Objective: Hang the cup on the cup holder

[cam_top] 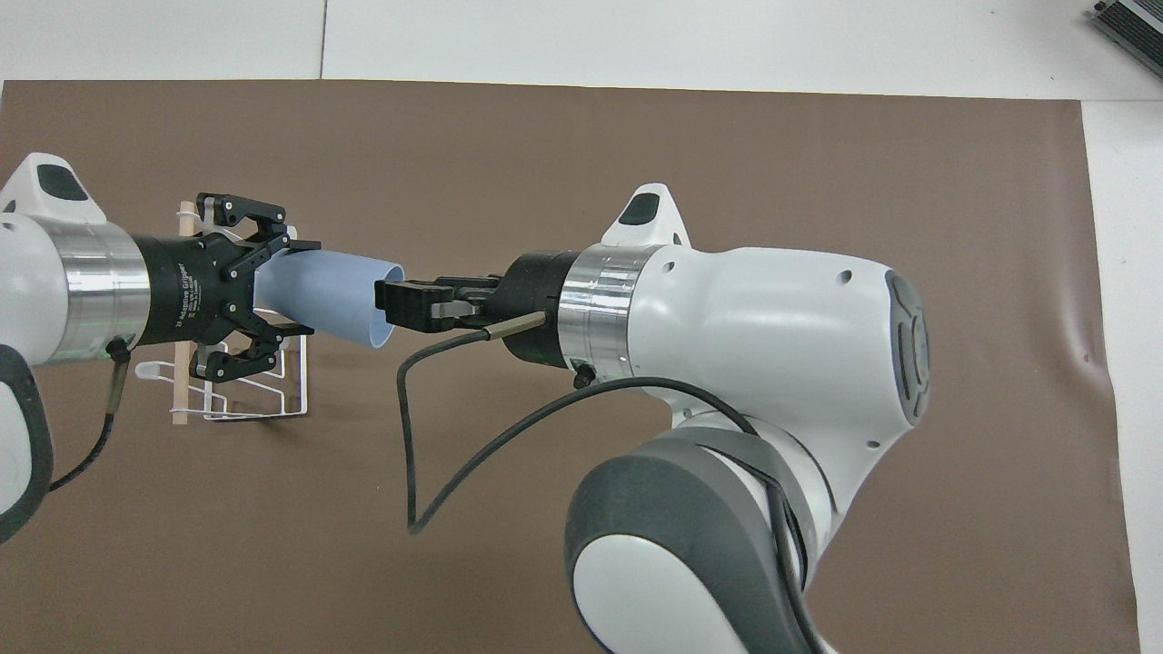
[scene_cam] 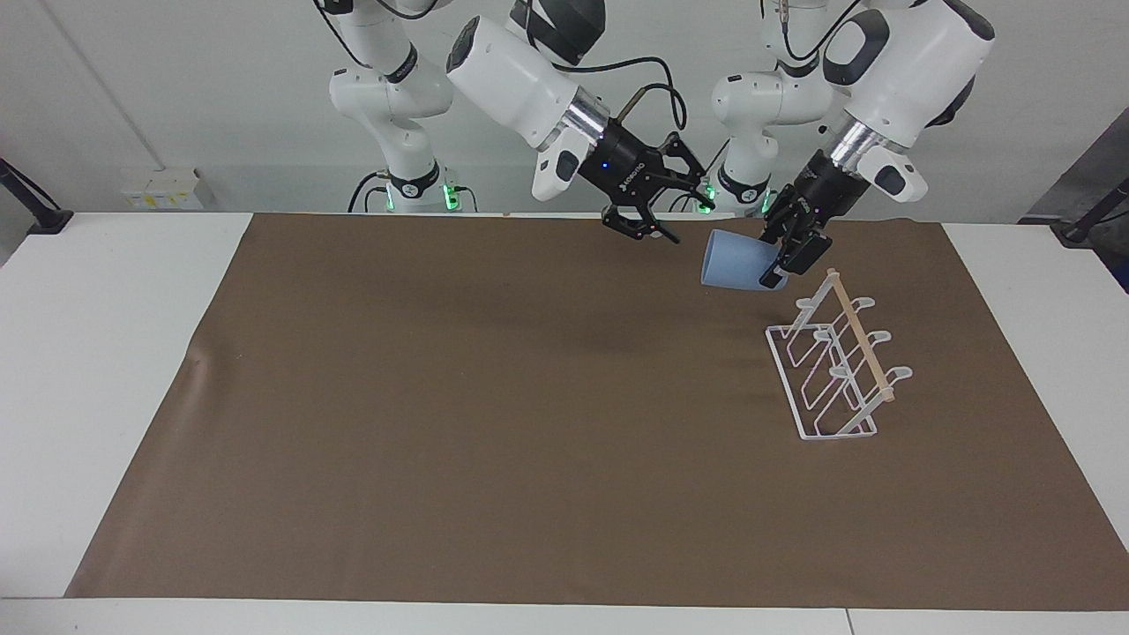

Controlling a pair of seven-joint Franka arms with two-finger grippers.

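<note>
From the facing view, the cup (scene_cam: pixel 736 263) is a small light-blue tumbler, smooth and tapered, with no handle. It hangs in the air on its side, its wide mouth turned toward the right arm's end of the table and its narrow base clamped in the left gripper (scene_cam: pixel 781 265). It sits over the brown mat (scene_cam: pixel 494 414), just above the end of the cup holder (scene_cam: pixel 833 366) nearest the robots, without touching it. The cup holder is a white wire rack with slanted looped prongs and a pale wooden rod along its top, standing on the mat toward the left arm's end of the table. The left arm slopes steeply down from its white wrist to the cup. The right gripper (scene_cam: pixel 657 227) hangs over the mat's edge nearest the robots, apart from the cup, its fingers spread and holding nothing; its arm angles down from the upper part of the view.

In the overhead view, the cup (cam_top: pixel 332 295) lies level, its open mouth facing the right gripper (cam_top: pixel 404 307). The left gripper (cam_top: pixel 286 291) comes in from the side and pinches the cup's narrow end, covering part of the cup holder (cam_top: pixel 273 400) beneath it. The right gripper's tips stand just beside the cup's rim; whether they touch it cannot be told here. Its black cable (cam_top: pixel 427 454) loops below the wrist.
</note>
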